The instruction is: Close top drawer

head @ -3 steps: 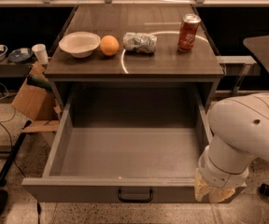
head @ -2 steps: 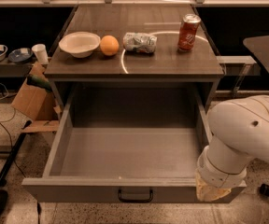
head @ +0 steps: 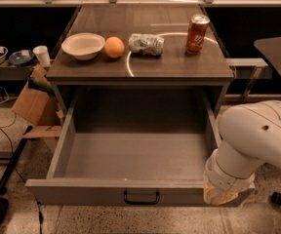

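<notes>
The top drawer (head: pixel 130 155) is pulled far out of the cabinet, grey and empty inside. Its flat front panel faces me with a black bar handle (head: pixel 141 197) at its centre. My white arm (head: pixel 257 135) comes in from the right. Its end with the gripper (head: pixel 222 195) sits low at the right end of the drawer's front panel, right against it and covering that corner. The rest of the gripper is hidden behind the wrist.
On the cabinet top (head: pixel 179 65) stand a white bowl (head: pixel 83 45), an orange (head: pixel 114 47), a crumpled silver bag (head: pixel 146 44) and a red can (head: pixel 197 33). A cardboard box (head: pixel 33 104) and cables lie on the floor at the left.
The drawer's front panel and my arm's end have shifted slightly toward the cabinet. The things on top have not moved.
</notes>
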`<state>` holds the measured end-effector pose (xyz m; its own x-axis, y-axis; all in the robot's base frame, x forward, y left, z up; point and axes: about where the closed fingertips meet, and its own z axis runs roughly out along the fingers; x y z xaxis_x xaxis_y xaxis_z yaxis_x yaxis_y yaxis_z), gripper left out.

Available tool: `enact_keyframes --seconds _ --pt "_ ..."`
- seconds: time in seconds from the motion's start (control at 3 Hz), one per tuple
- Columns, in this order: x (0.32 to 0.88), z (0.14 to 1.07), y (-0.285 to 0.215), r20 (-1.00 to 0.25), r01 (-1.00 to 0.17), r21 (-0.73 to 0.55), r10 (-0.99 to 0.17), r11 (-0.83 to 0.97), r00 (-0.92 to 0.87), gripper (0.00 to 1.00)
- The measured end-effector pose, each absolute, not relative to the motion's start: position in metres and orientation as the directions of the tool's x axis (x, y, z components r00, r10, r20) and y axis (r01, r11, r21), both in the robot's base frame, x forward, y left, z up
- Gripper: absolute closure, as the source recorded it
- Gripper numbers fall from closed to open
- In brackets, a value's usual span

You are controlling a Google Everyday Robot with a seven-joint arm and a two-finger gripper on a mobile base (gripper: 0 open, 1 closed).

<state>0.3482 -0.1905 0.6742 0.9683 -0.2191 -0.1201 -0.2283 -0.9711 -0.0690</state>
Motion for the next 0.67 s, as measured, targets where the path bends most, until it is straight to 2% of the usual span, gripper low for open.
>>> enact_keyframes --seconds 0.67 --pt "0.378 0.673 -0.182 -0.057 -0.255 -0.117 -0.250 -0.960 0.967 1.00"
